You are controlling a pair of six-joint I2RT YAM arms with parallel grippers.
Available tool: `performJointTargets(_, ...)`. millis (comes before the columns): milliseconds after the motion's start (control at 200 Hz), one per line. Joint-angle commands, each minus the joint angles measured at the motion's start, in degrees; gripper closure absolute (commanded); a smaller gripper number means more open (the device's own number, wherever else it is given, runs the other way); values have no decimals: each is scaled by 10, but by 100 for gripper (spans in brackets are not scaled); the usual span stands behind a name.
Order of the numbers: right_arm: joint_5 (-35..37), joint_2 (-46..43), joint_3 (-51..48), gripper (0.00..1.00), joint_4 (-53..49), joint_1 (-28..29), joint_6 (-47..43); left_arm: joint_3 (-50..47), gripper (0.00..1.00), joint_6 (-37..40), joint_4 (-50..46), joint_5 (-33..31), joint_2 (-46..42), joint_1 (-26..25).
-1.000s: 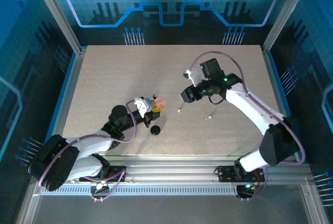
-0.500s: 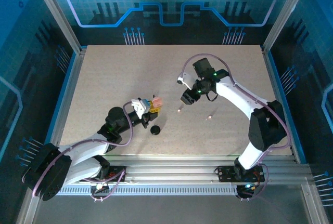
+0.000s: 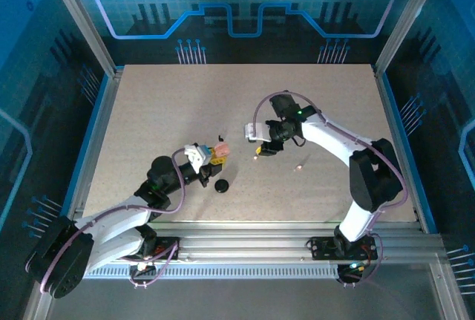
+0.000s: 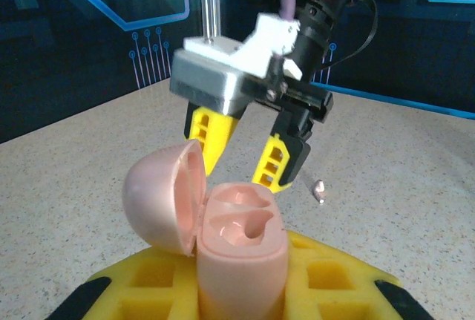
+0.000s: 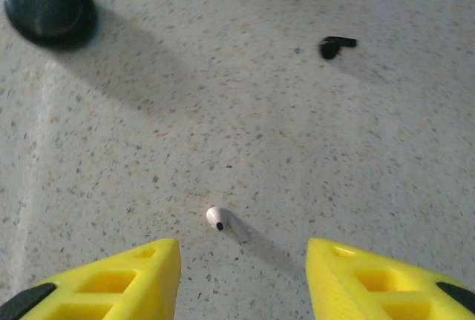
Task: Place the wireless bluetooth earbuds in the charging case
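Note:
My left gripper (image 3: 215, 155) is shut on an open pink charging case (image 3: 224, 147), held upright. In the left wrist view the case (image 4: 241, 249) shows two empty sockets and its lid (image 4: 159, 197) swung to the left. My right gripper (image 3: 260, 144) hangs part open well above a whitish earbud (image 3: 257, 153). That earbud (image 5: 223, 220) lies on the table ahead of the right gripper's (image 5: 243, 279) spread yellow fingers (image 5: 111, 283), apart from both. A second whitish earbud (image 3: 298, 165) lies further right. A black earbud (image 3: 220, 139) lies just behind the case.
A small round black case (image 3: 221, 185) sits shut on the table just in front of the left gripper, and it appears as the black case (image 5: 50, 7) at the upper left of the right wrist view. The speckled table (image 3: 163, 105) has metal rails along its sides.
My right gripper has swung left and come down over the whitish earbud, close to the pink case. The left gripper still holds the case, almost in the same spot.

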Motion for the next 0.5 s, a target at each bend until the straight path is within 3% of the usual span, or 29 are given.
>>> performJointTargets(0,12,19,28,51,-47,6,-112,3,86,7,-33,-9,-20,3)
performJointTargets(495,48,43,35,51,-64,29,-171,16,85,21,-73,-6,-27,3)
